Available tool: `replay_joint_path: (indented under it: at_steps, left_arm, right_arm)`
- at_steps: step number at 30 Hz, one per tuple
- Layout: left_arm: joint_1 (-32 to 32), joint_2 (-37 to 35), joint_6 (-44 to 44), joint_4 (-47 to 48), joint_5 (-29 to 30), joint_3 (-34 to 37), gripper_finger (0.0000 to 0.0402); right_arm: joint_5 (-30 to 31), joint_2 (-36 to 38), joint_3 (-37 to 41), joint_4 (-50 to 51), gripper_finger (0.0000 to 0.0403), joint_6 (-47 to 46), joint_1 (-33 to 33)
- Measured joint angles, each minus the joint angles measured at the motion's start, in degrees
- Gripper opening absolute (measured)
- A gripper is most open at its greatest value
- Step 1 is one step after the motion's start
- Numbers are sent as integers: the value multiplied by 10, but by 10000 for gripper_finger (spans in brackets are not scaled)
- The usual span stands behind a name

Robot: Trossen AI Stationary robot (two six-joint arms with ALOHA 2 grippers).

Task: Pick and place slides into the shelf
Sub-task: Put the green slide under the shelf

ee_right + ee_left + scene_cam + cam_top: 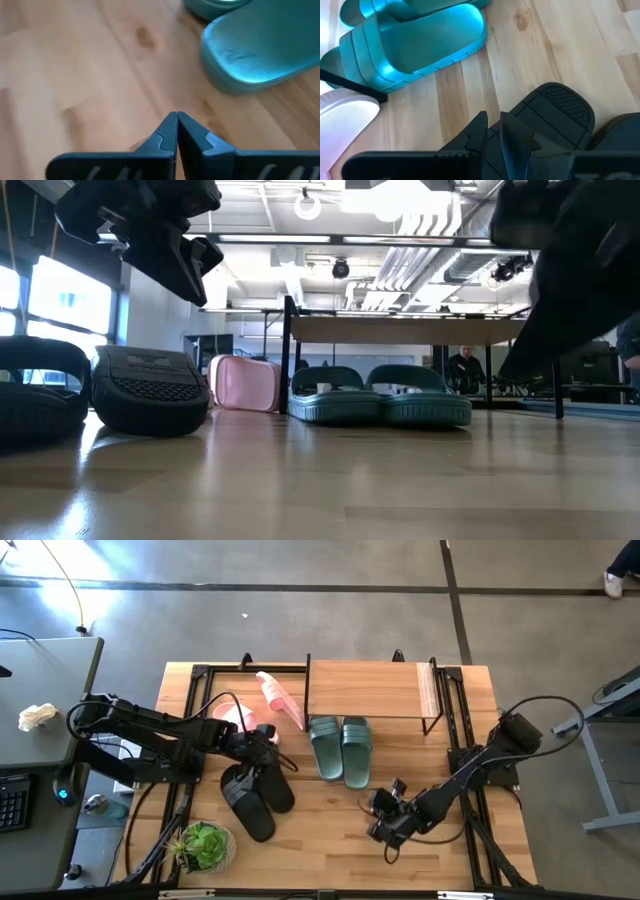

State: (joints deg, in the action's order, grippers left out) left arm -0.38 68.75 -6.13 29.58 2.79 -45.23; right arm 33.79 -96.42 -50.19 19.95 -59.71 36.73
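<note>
Nearest the front edge of the tabletop [330,840] we see a small potted plant [205,845] at the front left corner. Toward the front right, our right gripper [385,825] hangs over bare wood with its fingers [167,132] pressed together on nothing, just short of the heels of the green pair.

Next back, left of centre, lies the black ribbed pair [255,795], side by side. Our left gripper [268,737] sits just above their far ends, fingers [480,132] drawn nearly together; we cannot tell whether they pinch the black strap beneath them or only hover.

Farther back, at the middle, the sage-green pair [340,748] stands together with toes tucked under the front edge of the shelf [370,690].

At the shelf's left end, one pale pink slide [278,700] leans on edge against its leg, and another pink slide [235,715] lies just left of it, partly hidden by the left arm.
</note>
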Motion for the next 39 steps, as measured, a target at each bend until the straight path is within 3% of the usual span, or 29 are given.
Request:
replay_joint_path:
  at_steps: [7, 39]
  left_arm:
    - [0, 0, 0, 0, 1, 0, 40]
    - [0, 0, 4, -2, 5, 0, 40]
  right_arm:
    - [-3, -27, 36, -70, 0, 47, -56]
    - [2, -37, 36, -47, 0, 178, -257]
